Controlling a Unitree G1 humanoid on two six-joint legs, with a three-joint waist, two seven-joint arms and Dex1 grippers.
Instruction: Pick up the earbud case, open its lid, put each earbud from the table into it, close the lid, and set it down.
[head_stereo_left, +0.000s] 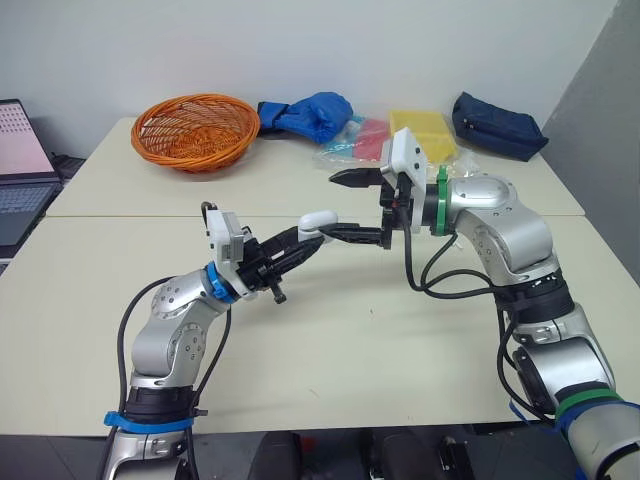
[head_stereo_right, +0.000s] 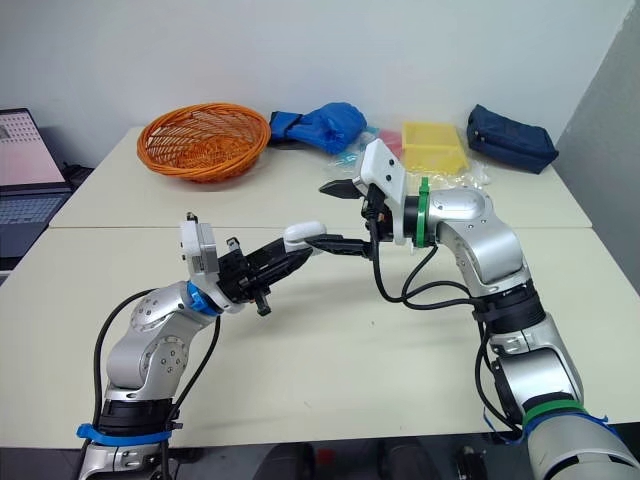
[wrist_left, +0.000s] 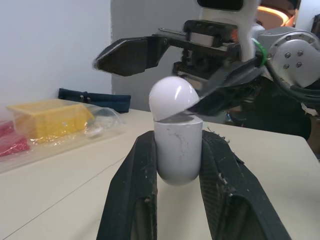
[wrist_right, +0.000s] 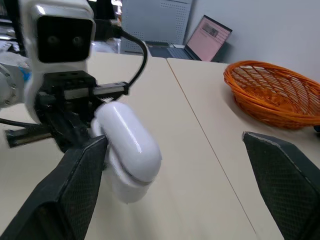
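Observation:
A white, pill-shaped earbud case is held in the air above the beige table, near its middle. My left gripper is shut on the case's lower body, with one black finger on each side. The rounded lid points away from the left wrist. My right gripper stands open facing the case. Its lower fingertip rests at the seam between lid and body, and its upper finger hangs apart above the lid. The lid is tilted partly open.
At the back of the table are an orange wicker basket, a blue bundle, a yellow box in clear plastic and a dark blue pouch. A laptop stands beyond the left edge.

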